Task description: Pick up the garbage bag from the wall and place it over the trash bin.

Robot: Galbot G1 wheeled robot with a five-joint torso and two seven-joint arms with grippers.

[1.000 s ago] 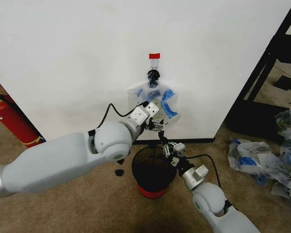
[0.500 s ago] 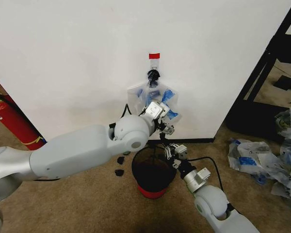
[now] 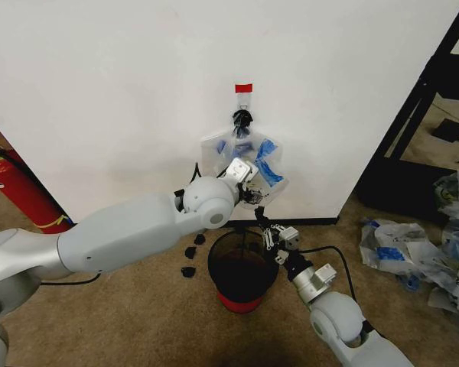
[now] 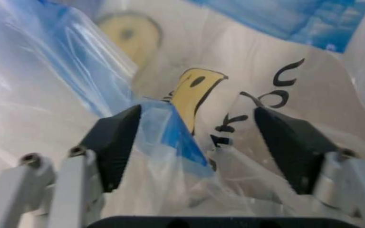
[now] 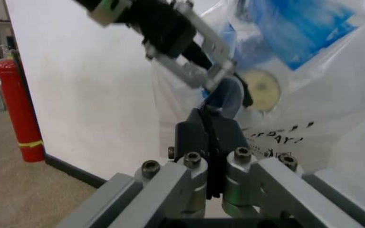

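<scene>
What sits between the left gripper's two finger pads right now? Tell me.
A bunched fold of the garbage bag, with blue tape and part of the yellow smiley print, lies between the open left gripper pads. The left wrist view shows it.

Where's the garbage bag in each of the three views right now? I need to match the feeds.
Head view: the garbage bag hangs on the wall above the trash bin.
Left wrist view: the bag sits between the open left gripper fingers.
Right wrist view: the bag hangs beyond the shut right gripper.
Shared landmark: its yellow smiley print.
</scene>
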